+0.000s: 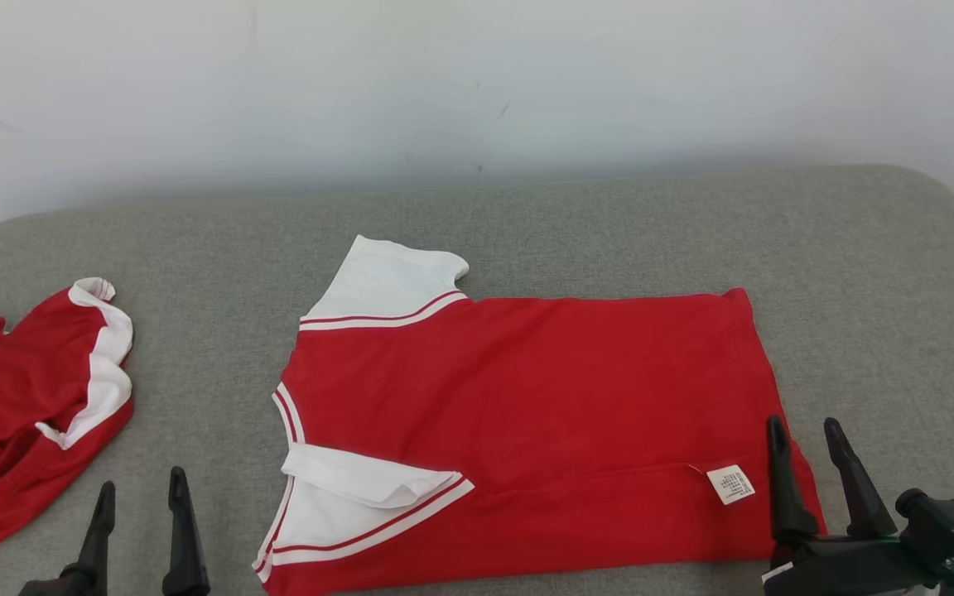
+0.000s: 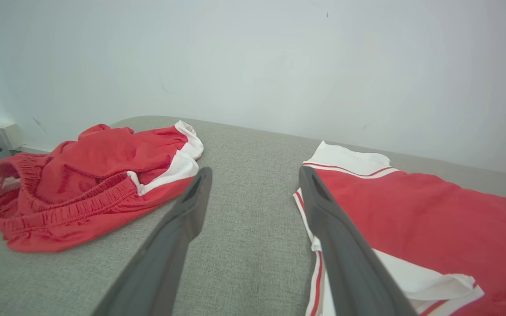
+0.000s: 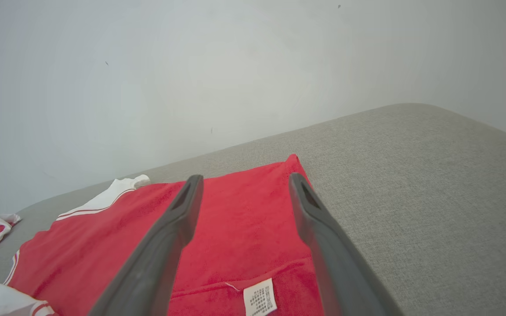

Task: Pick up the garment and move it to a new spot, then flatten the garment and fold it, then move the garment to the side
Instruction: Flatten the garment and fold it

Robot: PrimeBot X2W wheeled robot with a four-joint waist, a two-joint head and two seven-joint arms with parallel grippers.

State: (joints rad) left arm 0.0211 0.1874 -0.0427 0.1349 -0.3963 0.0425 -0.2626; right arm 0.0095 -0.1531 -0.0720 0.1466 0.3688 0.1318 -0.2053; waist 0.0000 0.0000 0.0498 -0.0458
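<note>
The right gripper [image 1: 804, 424] has its two fingers wide apart with nothing between them. It stands at the near right corner of the shirt [image 1: 527, 389], just beside the white label [image 1: 730, 483]; whether it touches the cloth I cannot tell. The left gripper [image 1: 142, 482] is also spread wide and empty. It is over the bare surface [image 1: 609, 223] near the front edge, between the shirt's sleeve end and the shorts [image 1: 21, 397] at the left edge. The shirt lies flat in the middle of the surface, toward the front edge. Its long axis runs left to right, with the sleeves to the left and the hem to the right. Its near strip seems folded over. Each arm is near one end of the shirt, and the right arm is the closer one, I think.
</note>
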